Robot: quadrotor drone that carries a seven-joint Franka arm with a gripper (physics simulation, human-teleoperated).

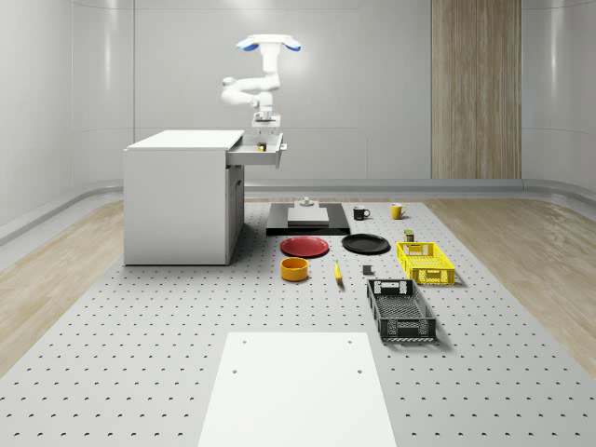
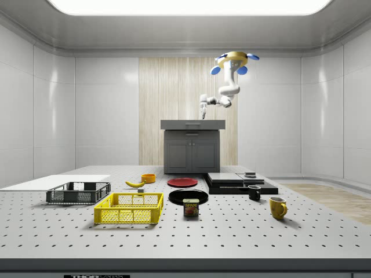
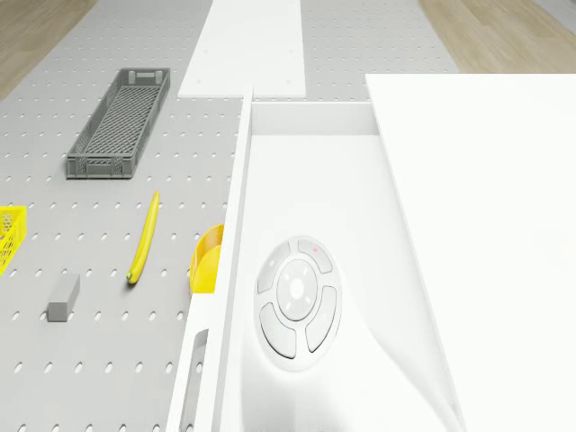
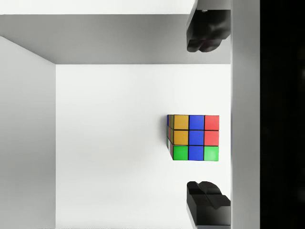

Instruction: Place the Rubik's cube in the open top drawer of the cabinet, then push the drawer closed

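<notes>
White drawer [image 4: 133,143] floor is what my wrist camera shows, with the Rubik's cube [image 4: 194,137] lying on it, inside the cabinet's [image 1: 182,196] open top drawer. My gripper [image 4: 206,117] hangs directly above the cube, fingers [image 4: 206,31] spread wide, not touching it. I have the drone [image 1: 269,43] hovering above the drawer.

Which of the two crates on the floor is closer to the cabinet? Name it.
The dark grey crate. In the whole-scene view the yellow one sits farther back, but farther from the cabinet, beside the black plate; the dark grey crate lies closer to the camera.
</notes>
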